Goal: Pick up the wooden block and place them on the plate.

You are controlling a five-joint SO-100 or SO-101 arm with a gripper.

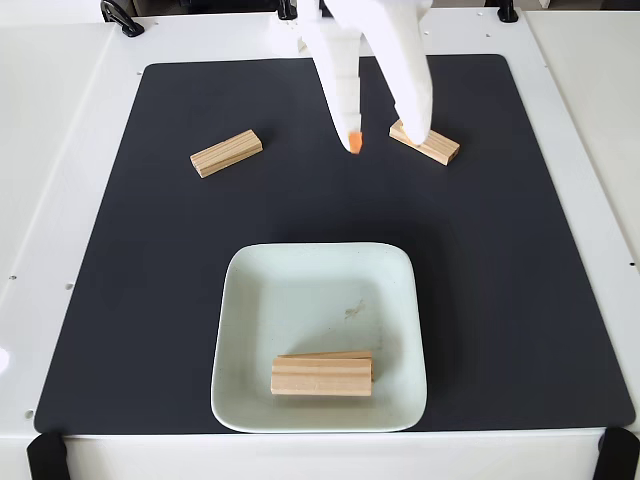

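Observation:
My white gripper (pixel 383 140) comes down from the top of the fixed view and stands open. Its left finger has an orange tip (pixel 353 143). The right finger covers the left end of a wooden block (pixel 434 147) lying at an angle on the mat; nothing is held between the fingers. Another wooden block (pixel 227 153) lies at the mat's upper left. The pale mint plate (pixel 300 295) sits at the front centre, with two wooden blocks (pixel 322 377) close together along its near side, one partly hidden behind the other.
A black mat (pixel 130 300) covers most of the white table (pixel 50 200). Black clamps sit at the table's corners (pixel 48 455). Open mat lies between the plate and the two loose blocks.

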